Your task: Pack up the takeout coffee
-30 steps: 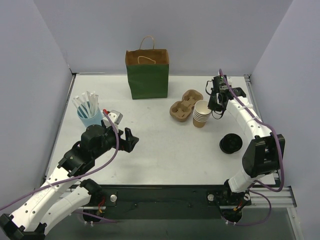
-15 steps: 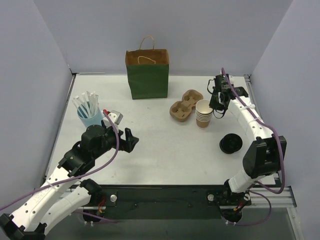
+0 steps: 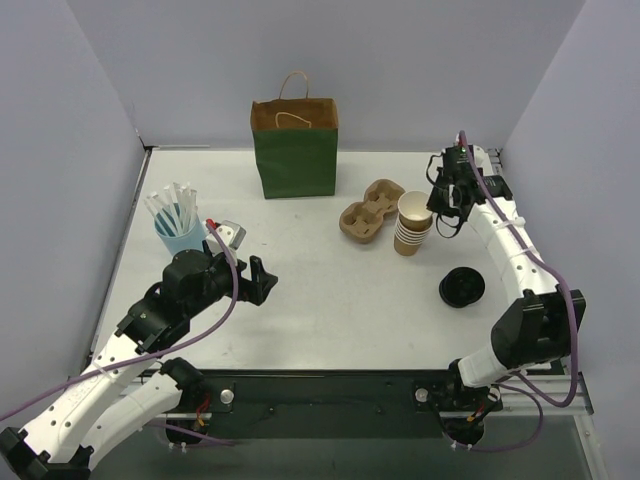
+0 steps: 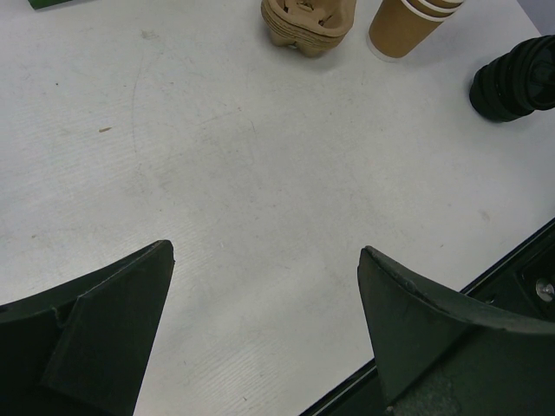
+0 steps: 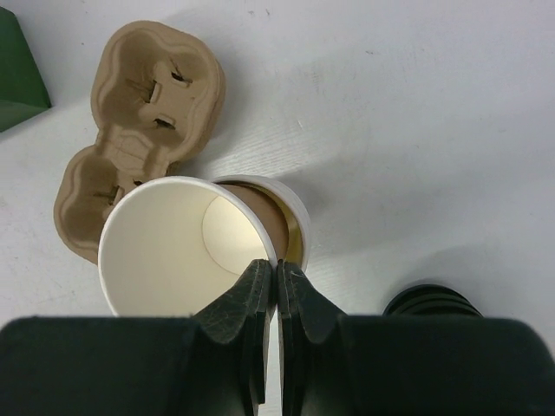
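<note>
Left gripper (image 3: 262, 280) hangs over the white table (image 3: 330, 300) with its jaws spread wide, holding nothing. Just behind it is a blue plastic cup of white stirrers (image 3: 180, 238). The green paper bag with twine handles (image 3: 296, 160) stands upright at the back. The brown moulded-pulp cup carrier (image 3: 370, 212) lies beside the stack of tan paper cups (image 3: 408, 238).

Right gripper (image 5: 276, 270) is clenched on the rim of the top cup (image 5: 173, 238), which is tilted and partly out of the stack. The pile of black plastic lids (image 3: 462, 288) is near, to the right.

I see no takeout coffee: no lidded cup in any view.

Risks as I judge them:
- A thin rim pinch may slip or crease the paper.
- The nested cup below may ride up with it.
- The stack may tip onto the carrier.
</note>
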Available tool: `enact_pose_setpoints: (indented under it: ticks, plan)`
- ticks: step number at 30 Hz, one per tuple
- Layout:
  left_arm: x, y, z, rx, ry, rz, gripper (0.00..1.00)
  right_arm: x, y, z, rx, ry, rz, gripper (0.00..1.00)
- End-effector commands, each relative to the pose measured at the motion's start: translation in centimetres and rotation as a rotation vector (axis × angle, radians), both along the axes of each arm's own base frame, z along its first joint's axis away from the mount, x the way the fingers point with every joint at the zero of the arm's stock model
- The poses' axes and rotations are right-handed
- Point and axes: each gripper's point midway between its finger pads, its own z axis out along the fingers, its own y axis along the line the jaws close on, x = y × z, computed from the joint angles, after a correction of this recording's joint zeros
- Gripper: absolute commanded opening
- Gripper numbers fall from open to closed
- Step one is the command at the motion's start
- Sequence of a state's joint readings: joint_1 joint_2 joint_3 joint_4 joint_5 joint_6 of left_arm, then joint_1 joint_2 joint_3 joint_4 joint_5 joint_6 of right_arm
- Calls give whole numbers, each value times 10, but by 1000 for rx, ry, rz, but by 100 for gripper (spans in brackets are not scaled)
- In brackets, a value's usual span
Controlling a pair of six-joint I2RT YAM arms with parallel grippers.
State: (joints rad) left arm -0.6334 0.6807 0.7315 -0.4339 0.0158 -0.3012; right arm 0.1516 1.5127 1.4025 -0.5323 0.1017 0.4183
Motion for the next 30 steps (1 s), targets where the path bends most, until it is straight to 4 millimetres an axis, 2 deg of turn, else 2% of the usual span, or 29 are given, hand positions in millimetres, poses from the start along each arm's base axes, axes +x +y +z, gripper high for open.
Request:
enact_pose_setpoints:
  ticks: [1,8,12,14,17,18,19,21,22,25,26,28,29,30]
  plan:
    - [1,-2,11,-12,-39,-13,97,4,1,56,41,-151,4,0]
    - [5,9,16,-2,-66,47,97,-5,13,99,107,-249,55,0]
    - [9,25,20,16,-90,128,97,-18,41,114,193,-269,137,0]
    - [10,32,26,14,-113,160,97,-24,57,114,219,-263,177,0]
    - [10,45,35,5,-142,227,97,-44,96,105,224,-238,275,0]
    - [9,50,40,-6,-160,246,96,-51,107,95,241,-212,290,0]
    - [10,56,41,-7,-173,274,97,-59,128,91,257,-204,346,0]
    - [7,63,47,-23,-197,303,97,-68,147,79,267,-185,365,0]
    - [6,66,49,-27,-204,314,97,-81,171,67,268,-166,429,0]
    - [4,76,55,-46,-232,351,97,-93,197,41,236,-128,462,0]
    - [4,78,55,-49,-235,363,97,-105,214,34,229,-113,503,0]
    - [2,81,55,-57,-243,370,97,-108,227,19,218,-99,506,0]
    - [1,81,56,-63,-246,371,97,-119,238,8,211,-75,536,0]
    - [1,81,55,-60,-246,369,97,-122,243,-3,198,-53,540,0]
